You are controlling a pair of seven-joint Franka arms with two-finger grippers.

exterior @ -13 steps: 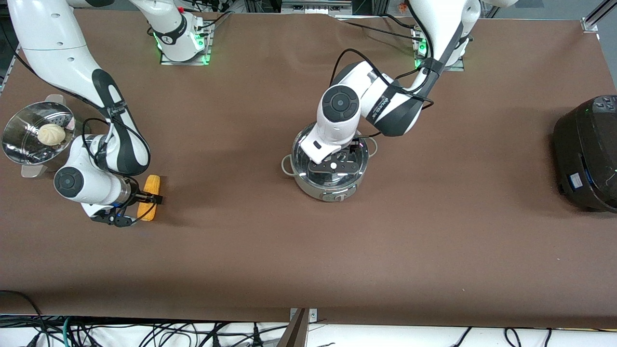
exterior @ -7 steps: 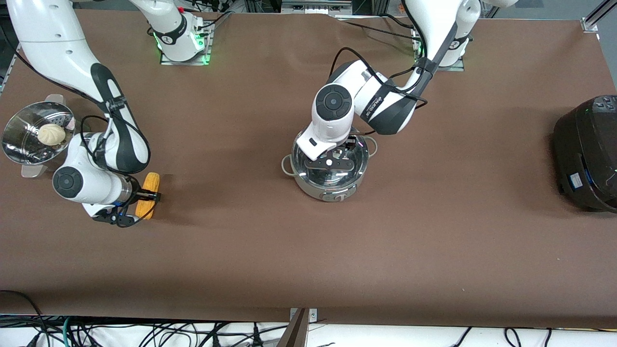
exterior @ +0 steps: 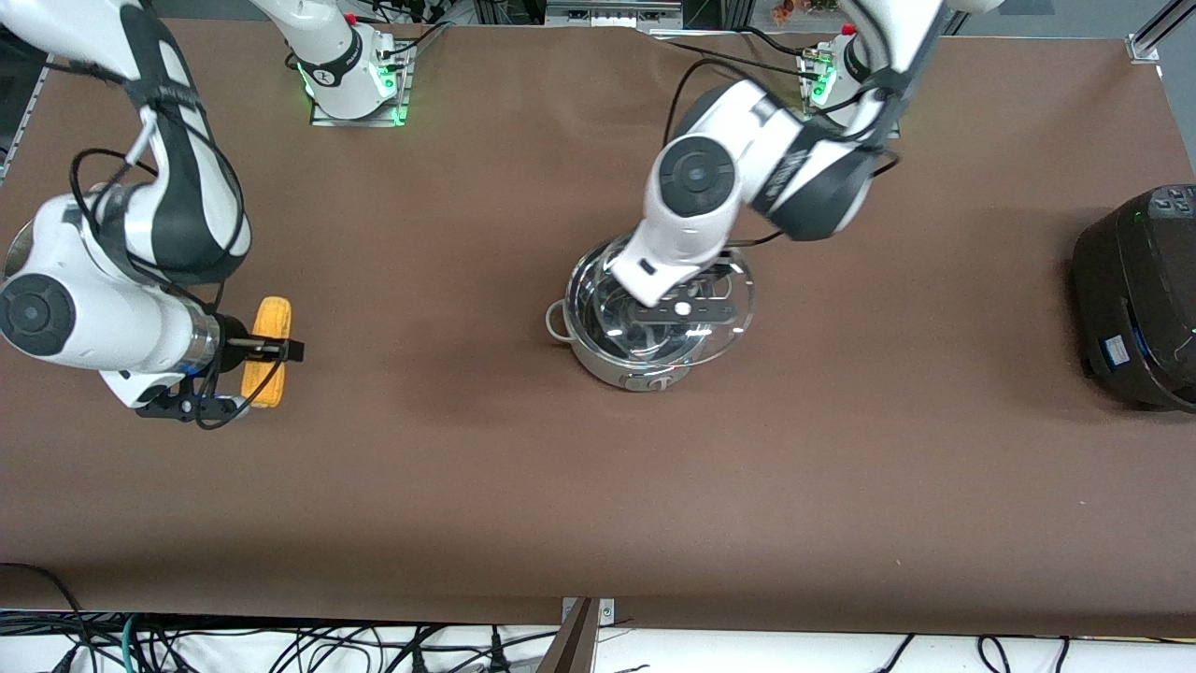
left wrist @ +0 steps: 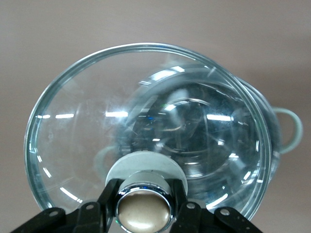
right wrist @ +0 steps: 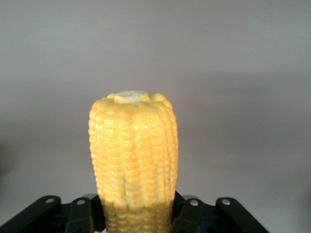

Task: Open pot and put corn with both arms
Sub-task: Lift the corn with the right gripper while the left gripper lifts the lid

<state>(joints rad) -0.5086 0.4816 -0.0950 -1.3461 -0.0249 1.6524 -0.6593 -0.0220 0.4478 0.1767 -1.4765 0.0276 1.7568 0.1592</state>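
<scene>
The steel pot (exterior: 603, 355) stands mid-table with its front knob toward the front camera. My left gripper (exterior: 684, 308) is shut on the knob (left wrist: 144, 211) of the clear glass lid (exterior: 736, 327). It holds the lid tilted just above the pot, shifted toward the left arm's end. In the left wrist view, the pot (left wrist: 279, 145) shows through the lid (left wrist: 82, 126). My right gripper (exterior: 249, 376) is shut on the yellow corn (exterior: 268, 322) and holds it above the table near the right arm's end. The corn (right wrist: 133, 155) stands out from the right gripper (right wrist: 137, 216) in the right wrist view.
A black round appliance (exterior: 1135, 299) sits at the left arm's end of the table. The right arm's forearm covers the spot at the table's edge beside the corn. Bare brown table (exterior: 448, 439) lies between the corn and the pot.
The left gripper has lifted the lid off the pot and shifted it toward the left arm's end. The right gripper has risen with the corn off the table.
</scene>
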